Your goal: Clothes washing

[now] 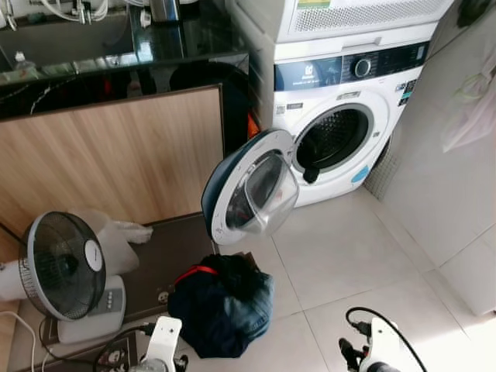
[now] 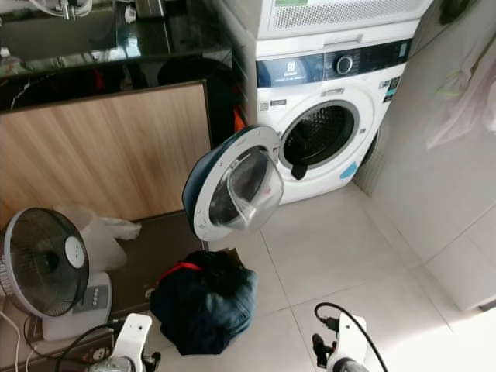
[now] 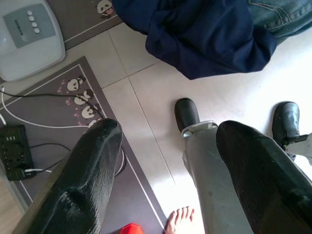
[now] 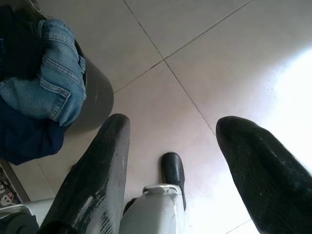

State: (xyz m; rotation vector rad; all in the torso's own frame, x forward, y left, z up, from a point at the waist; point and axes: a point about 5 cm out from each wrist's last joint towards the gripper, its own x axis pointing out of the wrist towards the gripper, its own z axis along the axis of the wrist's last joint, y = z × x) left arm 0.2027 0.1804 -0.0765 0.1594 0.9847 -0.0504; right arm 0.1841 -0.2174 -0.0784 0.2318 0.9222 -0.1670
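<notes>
A white front-loading washing machine (image 1: 341, 101) stands against the back wall. Its round door (image 1: 252, 190) is swung wide open to the left, and the drum (image 1: 335, 139) looks dark. On the floor in front sits a grey basket (image 4: 97, 97) heaped with dark blue clothes (image 1: 223, 302) and jeans (image 4: 44, 83). Both arms hang low near the floor. My left gripper (image 3: 168, 131) is open beside the clothes pile (image 3: 204, 34), holding nothing. My right gripper (image 4: 175, 124) is open over bare tile, with the basket off to its side.
A standing fan (image 1: 66, 267) and a grey mat (image 1: 167, 256) lie to the left, with a power strip (image 3: 12, 151) and cables on the mat. A wooden cabinet panel (image 1: 116, 155) is behind. A person's bare foot (image 3: 179, 219) is near my feet. A tiled wall (image 1: 449, 194) bounds the right.
</notes>
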